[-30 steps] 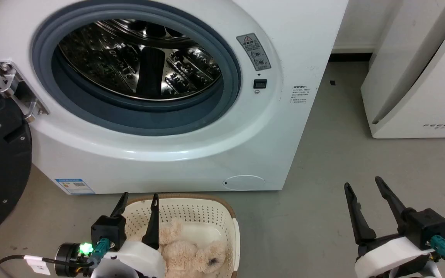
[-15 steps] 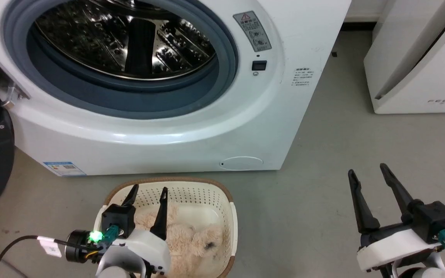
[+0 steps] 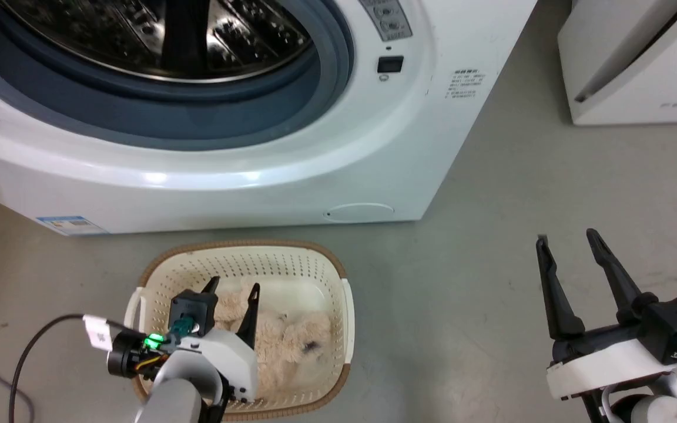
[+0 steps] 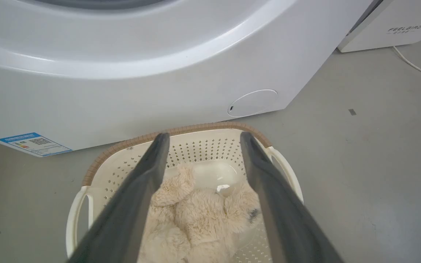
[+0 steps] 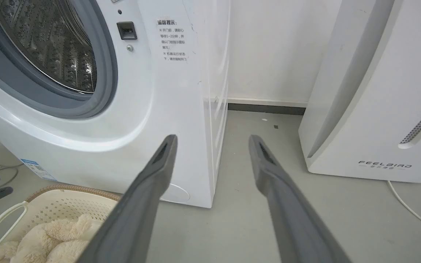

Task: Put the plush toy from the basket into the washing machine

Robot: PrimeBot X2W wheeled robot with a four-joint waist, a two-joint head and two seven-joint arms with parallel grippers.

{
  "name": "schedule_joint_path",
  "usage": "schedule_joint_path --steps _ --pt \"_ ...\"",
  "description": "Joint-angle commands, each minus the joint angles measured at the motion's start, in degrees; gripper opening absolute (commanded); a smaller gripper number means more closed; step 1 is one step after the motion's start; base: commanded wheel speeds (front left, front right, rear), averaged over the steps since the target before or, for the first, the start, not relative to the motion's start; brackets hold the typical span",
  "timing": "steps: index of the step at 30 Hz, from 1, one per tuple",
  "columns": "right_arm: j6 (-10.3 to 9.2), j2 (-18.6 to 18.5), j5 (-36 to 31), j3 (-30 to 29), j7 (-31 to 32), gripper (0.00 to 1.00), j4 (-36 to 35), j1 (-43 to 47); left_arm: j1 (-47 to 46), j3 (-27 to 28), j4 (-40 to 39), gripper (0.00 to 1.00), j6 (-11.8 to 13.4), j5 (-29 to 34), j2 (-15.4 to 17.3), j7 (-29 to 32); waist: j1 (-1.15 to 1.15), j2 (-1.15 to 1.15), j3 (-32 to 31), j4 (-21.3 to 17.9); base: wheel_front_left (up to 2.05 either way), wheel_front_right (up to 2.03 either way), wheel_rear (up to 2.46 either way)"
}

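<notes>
Jaws released like those of the right gripper (image 3: 567, 238), the left gripper (image 3: 234, 286) hovers over the shaggy beige-cream plush toy (image 3: 291, 341) in the cream perforated plastic basket (image 3: 244, 245) before the white front-loading washing machine (image 3: 268, 194).

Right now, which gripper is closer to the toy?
Left. The left gripper hangs open over the toy in the basket; the right gripper is far off to its right, over the floor.

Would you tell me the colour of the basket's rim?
Brown rim, best seen in left wrist view.
</notes>
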Motion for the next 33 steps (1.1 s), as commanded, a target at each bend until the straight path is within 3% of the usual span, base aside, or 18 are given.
schedule_joint_path --steps 1,20,28,33 --pt "-0.03 0.00 0.46 0.04 -0.72 1.00 -0.54 -1.38 -2.64 -0.68 2.91 1.00 -0.48 -0.46 0.80 0.07 -0.01 0.00 1.72 -0.40 0.00 0.00 0.00" --pt "-0.04 0.00 2.58 1.10 -2.87 1.00 -1.70 -4.60 -16.98 -8.17 22.80 1.00 -2.00 -0.59 5.10 4.10 -0.01 0.00 12.94 -2.92 0.00 0.00 0.00" --pt "-0.04 0.00 3.33 0.55 -3.82 1.00 -2.17 -5.76 -21.30 -14.97 28.72 1.00 -2.51 -4.31 5.26 7.34 -0.01 0.00 17.88 -3.65 0.00 0.00 0.00" --pt "-0.05 0.00 3.63 0.46 -4.41 1.00 -2.65 -6.29 -24.39 -18.96 31.60 1.00 -2.83 -6.60 7.01 7.71 -0.01 0.00 20.84 -4.05 0.00 0.00 0.00"
